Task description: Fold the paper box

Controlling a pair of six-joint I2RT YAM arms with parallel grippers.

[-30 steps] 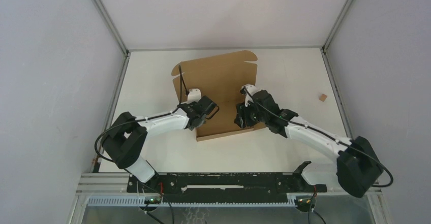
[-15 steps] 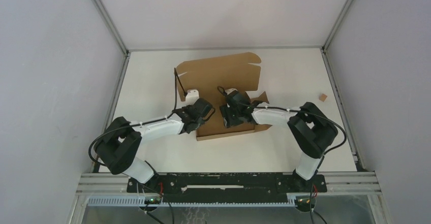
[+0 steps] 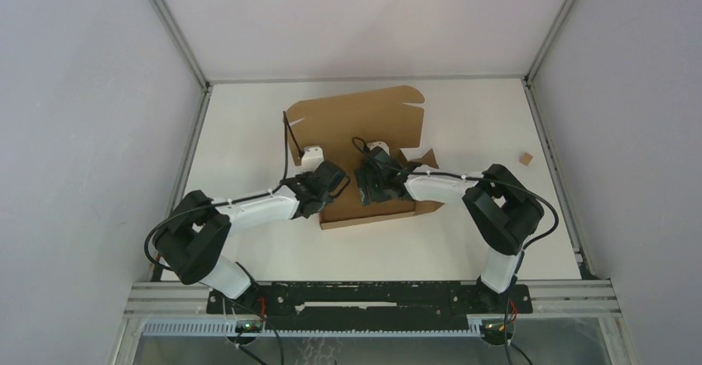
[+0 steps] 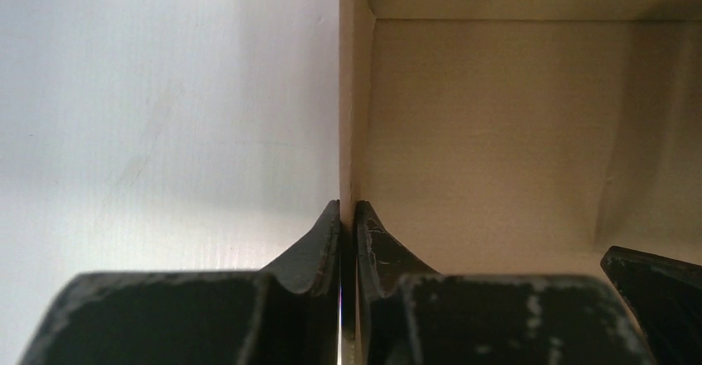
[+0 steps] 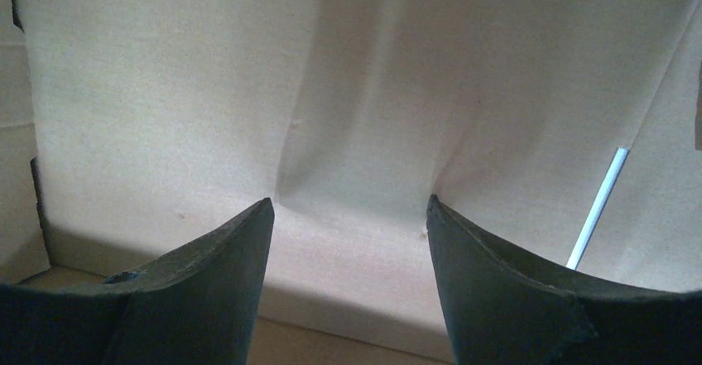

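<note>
Left arm (image 3: 257, 206), right arm (image 3: 439, 187): white link shells, bulky black joint housings. Thin black cable (image 3: 290, 140) at each wrist. Left claw (image 4: 348, 209), right claw (image 5: 348, 204): matte black fingers (image 4: 385, 245), curved, tapering to tips; pale scuffs on left pair. Black base rail (image 3: 364, 297) carries both arms.

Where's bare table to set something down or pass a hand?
Free: table strip between the paper box and the left rail; patch right of the box, out to the cardboard scrap. Crowded: the box's near half, where the left gripper pinches its wall and the right gripper hangs open.
</note>
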